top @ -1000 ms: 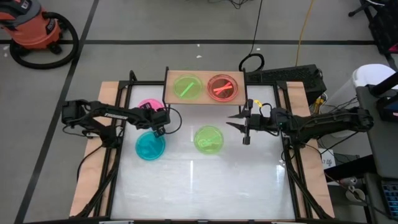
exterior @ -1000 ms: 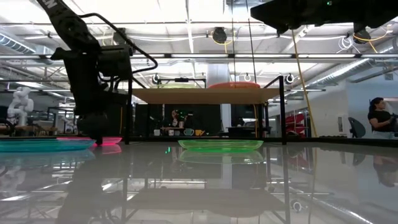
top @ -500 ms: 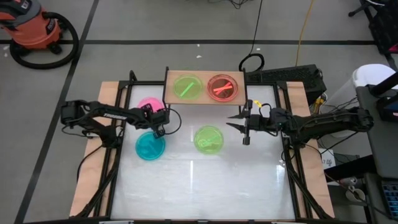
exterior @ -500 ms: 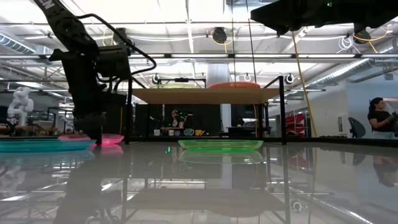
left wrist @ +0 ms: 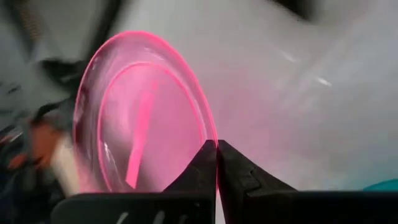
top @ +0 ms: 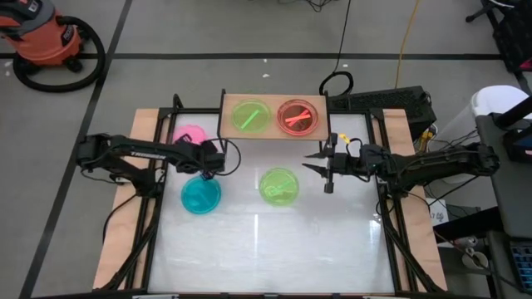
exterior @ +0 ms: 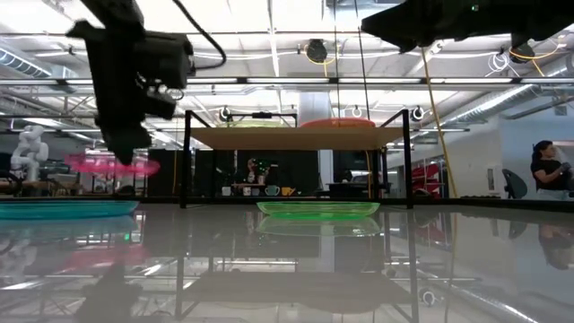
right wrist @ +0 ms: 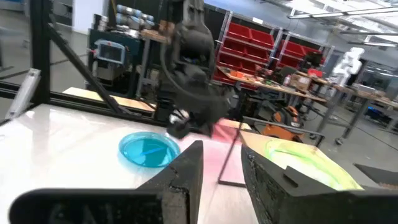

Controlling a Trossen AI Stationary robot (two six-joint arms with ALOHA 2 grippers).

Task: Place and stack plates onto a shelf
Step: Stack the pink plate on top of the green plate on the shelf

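My left gripper is shut on a pink plate, held in the air at the table's far left; it also shows in the low view. A blue plate and a green plate lie flat on the table. The shelf stands at the far edge with a green plate and an orange plate on its board. My right gripper is open and empty, above the table to the right of the green plate. My left gripper pinches the pink plate's rim between its two fingers, at the plate's near right side. The plate is lifted clear of the table and lies about level.
Black frame bars and wooden side planks run along the table's left and right sides. The shelf's black legs stand on the table at the far edge. A person is in the room beyond the table.
My left gripper has risen with the pink plate and gone a little toward the table's far left. The plate, which lay on the table beside the blue one, now hangs clear above it. The right arm has kept still.
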